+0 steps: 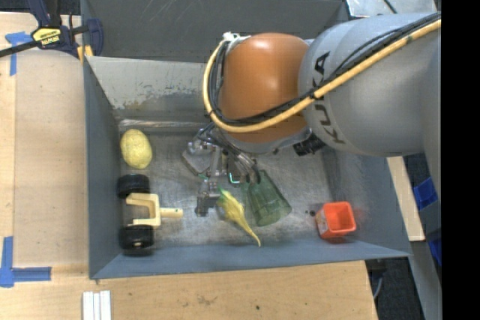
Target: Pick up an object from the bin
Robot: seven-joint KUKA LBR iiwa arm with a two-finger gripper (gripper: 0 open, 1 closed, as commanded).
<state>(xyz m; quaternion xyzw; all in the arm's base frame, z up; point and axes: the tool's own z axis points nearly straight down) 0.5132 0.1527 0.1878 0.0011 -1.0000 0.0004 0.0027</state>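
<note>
My gripper point(206, 200) hangs low over the middle of the bin floor, mostly hidden under the arm's orange dome. Just to its right lies a thin yellow curved toy point(238, 215), pointing toward the front wall and touching or nearly touching the gripper's metal parts. A translucent green object point(267, 203) lies against the yellow toy's right side. I see nothing held in the gripper.
A cream toy axle with two black wheels point(139, 221) lies at the front left, with a yellow lemon-like ball point(136, 148) behind it. An orange cup point(337, 220) sits at the front right. The arm covers the bin's back right.
</note>
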